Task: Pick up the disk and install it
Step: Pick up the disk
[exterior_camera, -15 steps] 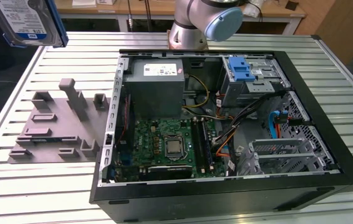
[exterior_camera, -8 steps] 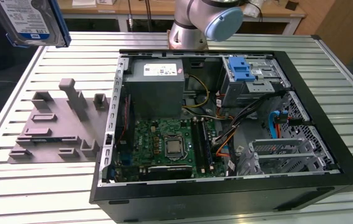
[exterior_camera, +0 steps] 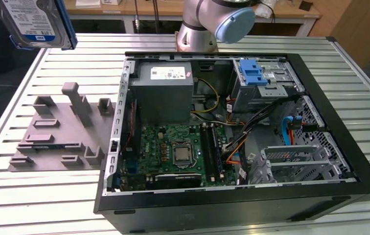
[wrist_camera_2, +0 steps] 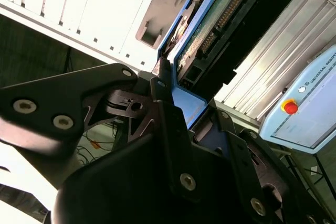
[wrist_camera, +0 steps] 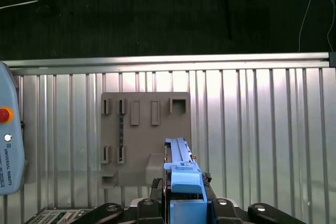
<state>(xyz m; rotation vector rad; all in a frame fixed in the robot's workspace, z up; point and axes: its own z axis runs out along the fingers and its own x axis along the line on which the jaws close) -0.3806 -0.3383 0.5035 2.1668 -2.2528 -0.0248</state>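
tool [wrist_camera: 181, 190] tight on disk [exterior_camera: 34, 22], above table [exterior_camera: 41, 196]

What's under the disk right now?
In the first wrist view, the grey fixture plate lies on the slatted table below the lifted disk. The stretch of plate behind the disk is covered, so any slots there cannot be seen.

The disk [exterior_camera: 32, 22], a silver drive with a white-and-blue label in a blue carrier bracket, hangs on edge in the air, clamped in the gripper [wrist_camera: 182, 190].
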